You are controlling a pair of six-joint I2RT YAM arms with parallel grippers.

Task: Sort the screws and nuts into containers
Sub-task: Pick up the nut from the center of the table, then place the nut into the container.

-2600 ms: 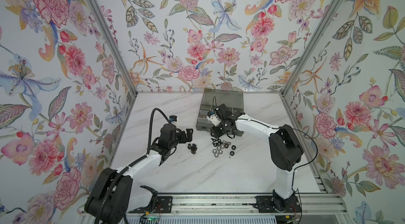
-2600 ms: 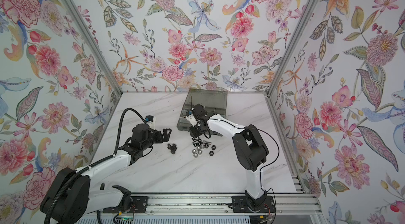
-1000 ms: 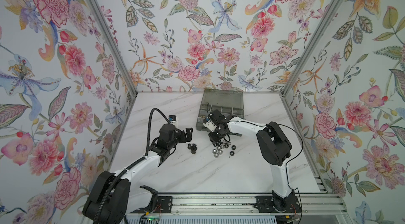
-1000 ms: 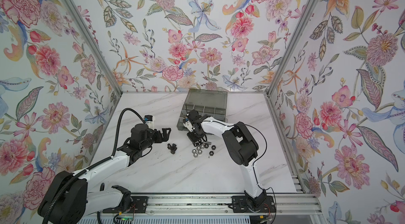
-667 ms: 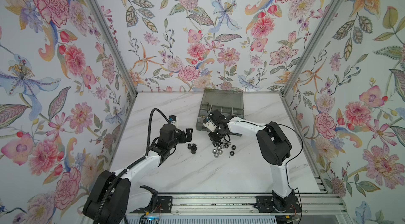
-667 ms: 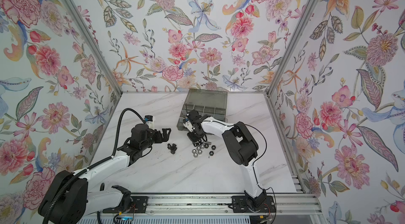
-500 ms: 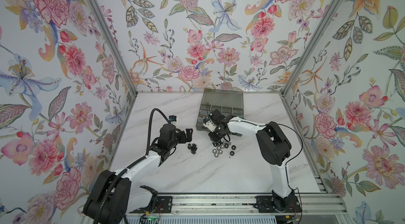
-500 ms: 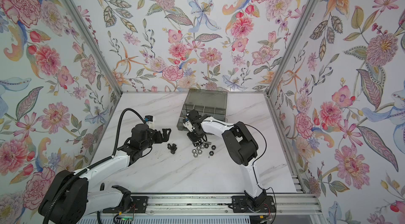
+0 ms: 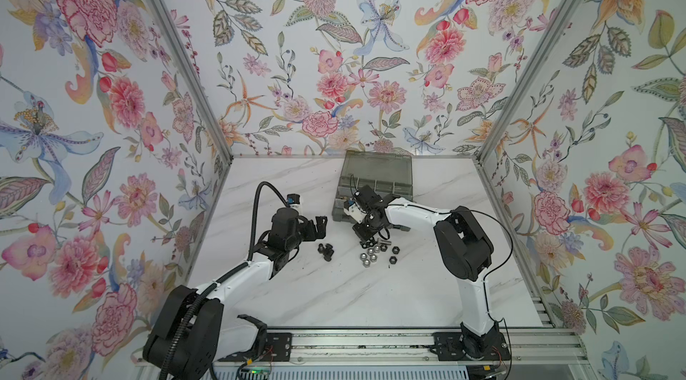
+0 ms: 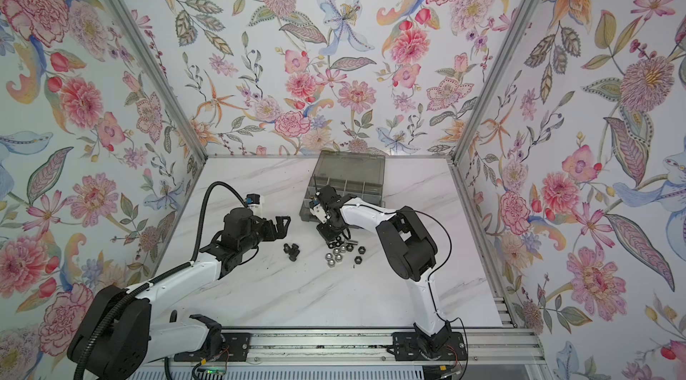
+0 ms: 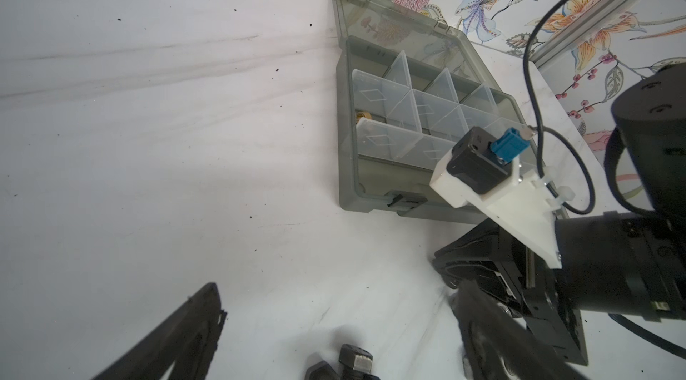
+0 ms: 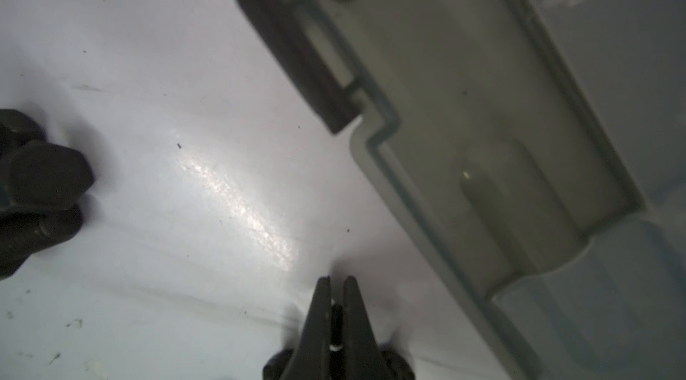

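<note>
**A:** Why is the right tool (image 9: 365, 239) down at the twelve o'clock edge of the nuts (image 9: 372, 252)?

**B:** That is where the loose pile lies, mid-counter (image 9: 334, 296) and just in front of the organiser box (image 9: 382, 170). I judge it works from that side so the carry to the containers (image 11: 375, 99) is short. Its jaws are pressed together, tips low over the counter. Whether a small piece is nipped between them, I cannot tell from its wrist view.

**A:** And the left tool (image 9: 318, 227)?

**B:** It is spread as wide as it goes and grips nothing. It hangs close to the black screws (image 9: 326, 250), which lie at nine o'clock of the nuts, apart from them. I'd say it holds off there so the two arms do not crowd one pile.

**A:** Why is the box placed like that?

**B:** It sits at twelve o'clock of the counter with its lid thrown back towards the wall, so the compartments open upward for dropping. A brass-coloured piece (image 11: 362, 116) shows in one at its nine o'clock end.
</note>
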